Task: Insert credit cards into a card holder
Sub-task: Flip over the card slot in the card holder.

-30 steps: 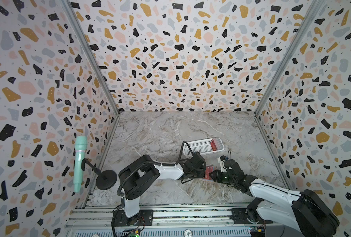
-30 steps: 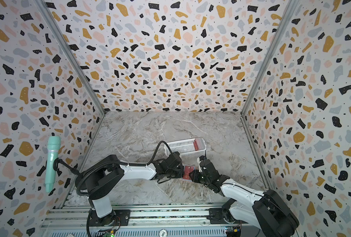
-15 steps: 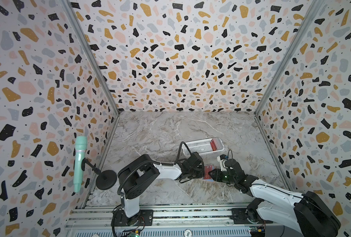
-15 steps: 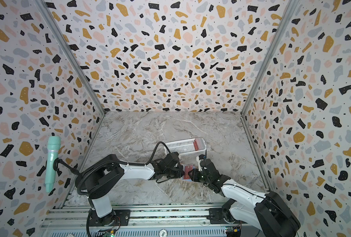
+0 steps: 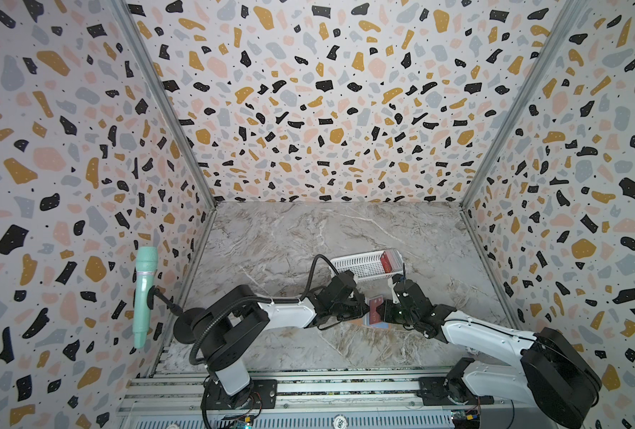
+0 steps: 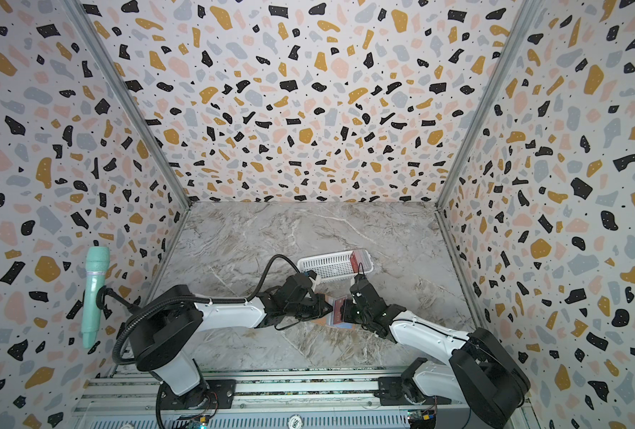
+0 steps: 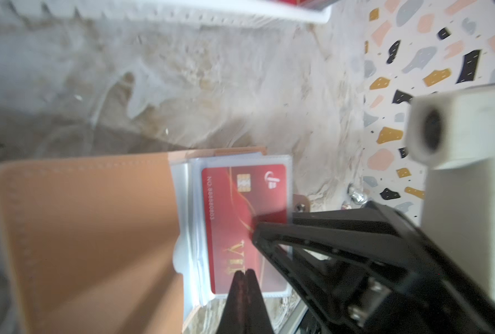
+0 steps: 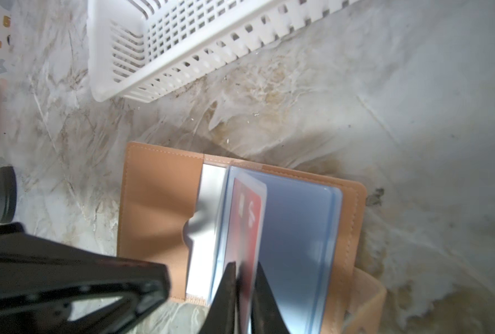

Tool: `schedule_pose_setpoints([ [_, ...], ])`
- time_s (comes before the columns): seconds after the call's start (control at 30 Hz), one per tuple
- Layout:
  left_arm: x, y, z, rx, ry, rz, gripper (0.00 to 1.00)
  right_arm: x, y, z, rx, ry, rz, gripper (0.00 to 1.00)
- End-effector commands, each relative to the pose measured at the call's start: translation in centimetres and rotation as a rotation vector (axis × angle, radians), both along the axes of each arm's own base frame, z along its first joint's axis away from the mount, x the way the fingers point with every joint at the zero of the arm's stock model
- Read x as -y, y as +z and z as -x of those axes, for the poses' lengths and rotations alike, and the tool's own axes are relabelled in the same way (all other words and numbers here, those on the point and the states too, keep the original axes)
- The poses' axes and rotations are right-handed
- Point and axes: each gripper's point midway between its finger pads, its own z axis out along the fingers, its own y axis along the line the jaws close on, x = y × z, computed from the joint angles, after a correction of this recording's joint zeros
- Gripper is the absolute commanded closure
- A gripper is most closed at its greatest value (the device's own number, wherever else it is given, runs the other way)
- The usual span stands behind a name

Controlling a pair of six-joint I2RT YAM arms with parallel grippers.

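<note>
Basket (image 5: pixel 360 264): white, slotted, on the table (image 5: pixel 271 241) behind both grippers. Contents: red cards (image 5: pixel 388 260), stacked on edge at the end nearer the right arm. Their print is too small to read in both top views.

Holder (image 8: pixel 159 202): tan, lying open and flat on the table just in front of the basket, between the two grippers. Contents: clear sleeves (image 8: pixel 298 231) bound at the spine. One sleeve carries a red card (image 7: pixel 240 208), and that leaf stands up off the rest.

Writing on the card: gold "VIP", and a white line starting "NO 8888" whose later digits are unclear. Also a gold chip (image 7: pixel 244 182) and a white logo (image 7: pixel 272 182), which is not legible.

Right gripper (image 8: pixel 244 277): fingers narrow, pinching the sleeved card from both faces near one end.

Left gripper (image 7: pixel 243 274): fingers pressed together, tips at the sleeve's edge. Cannot tell whether any film sits between them.
</note>
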Motion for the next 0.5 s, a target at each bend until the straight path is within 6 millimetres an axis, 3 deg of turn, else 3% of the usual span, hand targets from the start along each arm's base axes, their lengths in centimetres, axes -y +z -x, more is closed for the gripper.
schedule_pose_setpoints([
  [0.0, -1.1, 1.7, -1.0, 0.042, 0.026, 0.037, 0.97, 0.6, 0.4, -0.4, 0.009, -0.008, 0.103, 0.87],
  [0.17, -3.4, 3.1, -2.5, 0.086, 0.095, 0.049, 0.95, -0.3, 0.6, -0.5, 0.021, 0.031, 0.165, 0.86],
  [0.47, -6.6, 3.3, -3.6, 0.103, 0.167, 0.040, 0.94, -3.7, 1.5, -0.7, 0.042, 0.092, 0.158, 0.69],
])
